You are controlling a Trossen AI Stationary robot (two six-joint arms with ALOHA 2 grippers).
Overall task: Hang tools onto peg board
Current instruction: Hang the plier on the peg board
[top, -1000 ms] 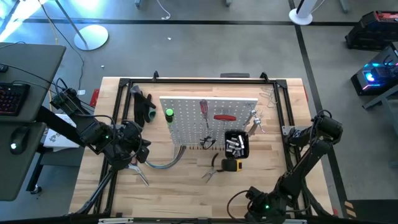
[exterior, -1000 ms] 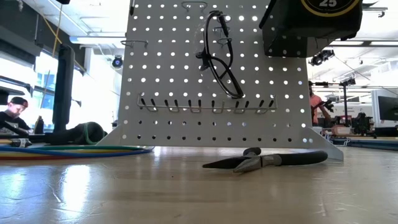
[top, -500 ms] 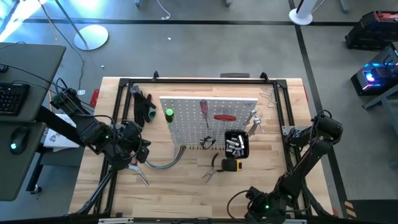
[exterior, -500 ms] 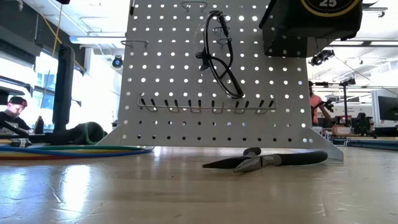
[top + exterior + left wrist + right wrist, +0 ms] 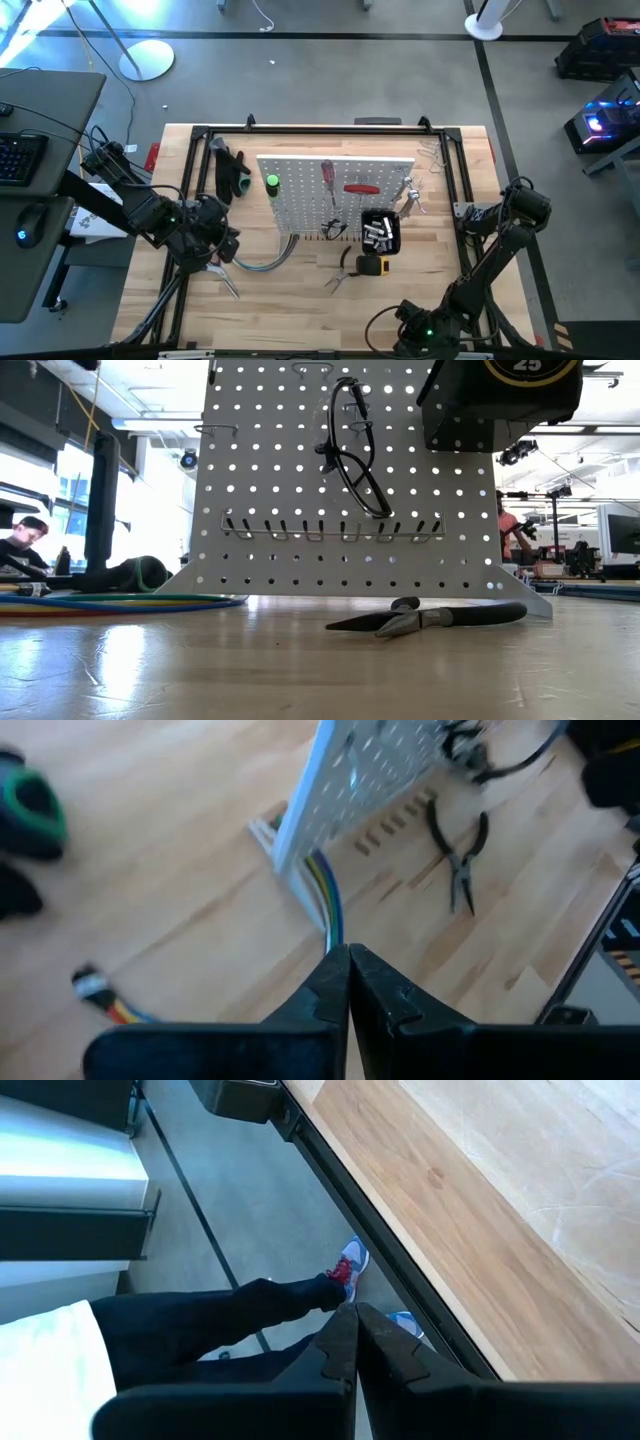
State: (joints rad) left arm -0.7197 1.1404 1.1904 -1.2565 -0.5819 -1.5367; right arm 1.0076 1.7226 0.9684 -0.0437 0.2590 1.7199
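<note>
High view shows the left gripper [image 5: 228,243] closed and empty beside the peg board [image 5: 335,195], so reaching for the pliers [image 5: 340,270] on the table comes next.

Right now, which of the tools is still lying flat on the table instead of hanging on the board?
The black-handled pliers lie flat on the wood in front of the peg board; the red-handled screwdriver and scissors already hang on it.

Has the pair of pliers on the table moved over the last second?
No. The pliers still lie on the table just in front of the peg board, beside the yellow tape measure, as before.
</note>
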